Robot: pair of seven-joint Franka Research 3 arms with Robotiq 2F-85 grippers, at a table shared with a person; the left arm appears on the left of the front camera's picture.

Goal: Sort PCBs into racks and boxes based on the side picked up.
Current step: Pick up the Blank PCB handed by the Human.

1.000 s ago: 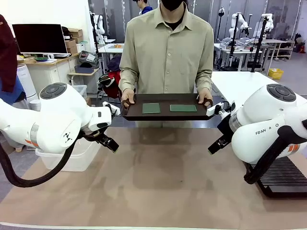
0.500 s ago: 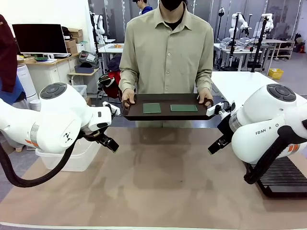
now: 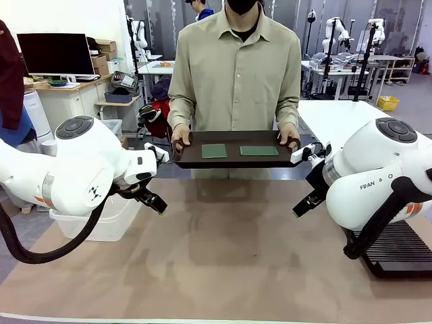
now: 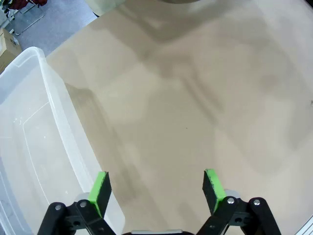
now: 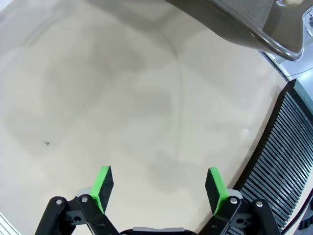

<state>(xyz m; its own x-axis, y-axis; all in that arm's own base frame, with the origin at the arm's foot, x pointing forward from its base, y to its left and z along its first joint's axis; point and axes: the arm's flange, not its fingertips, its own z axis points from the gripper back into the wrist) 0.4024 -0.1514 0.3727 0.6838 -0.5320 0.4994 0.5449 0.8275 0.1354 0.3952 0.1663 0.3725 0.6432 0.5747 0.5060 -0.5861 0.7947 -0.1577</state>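
brown tray (image 3: 229, 163), flat green boards (image 3: 214, 151) higher

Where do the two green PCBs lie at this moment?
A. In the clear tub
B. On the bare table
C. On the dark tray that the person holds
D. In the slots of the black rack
C: the left PCB and the right PCB lie flat, side by side, on the tray, which the person holds at both ends.
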